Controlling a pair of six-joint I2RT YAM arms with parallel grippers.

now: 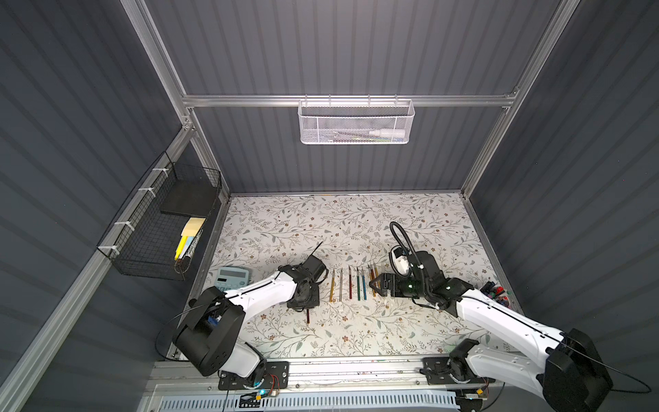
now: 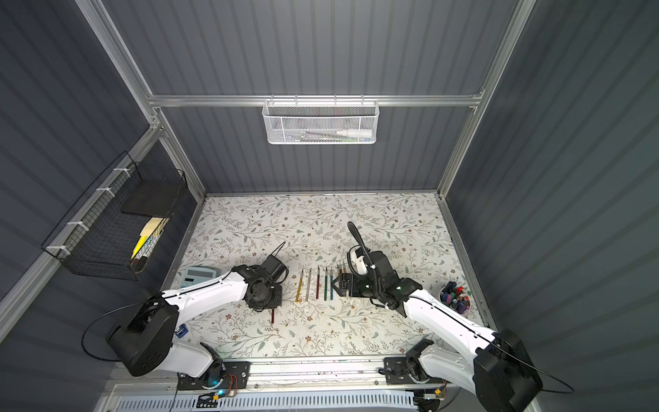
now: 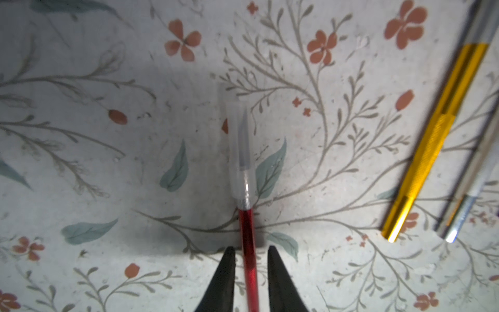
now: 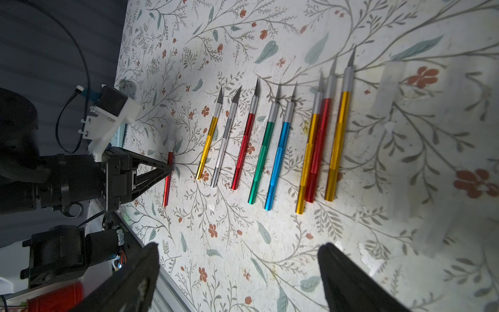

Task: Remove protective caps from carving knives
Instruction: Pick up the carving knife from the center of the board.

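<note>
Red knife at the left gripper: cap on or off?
On. The left wrist view shows a clear cap over the blade of the red knife, whose handle lies between the jaws of the left gripper.

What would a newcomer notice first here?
A row of eight bare-bladed metallic craft knives at centre, in gold, silver, red, green and blue. Beside it, the left gripper straddles a ninth, red-handled knife with its clear plastic cap on; the right gripper hangs open near the row's other end.

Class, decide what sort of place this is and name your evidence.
Probably a robot lab work cell: aluminium frame, two bench-mounted arms, carving knives lined up on the floral table.
</note>
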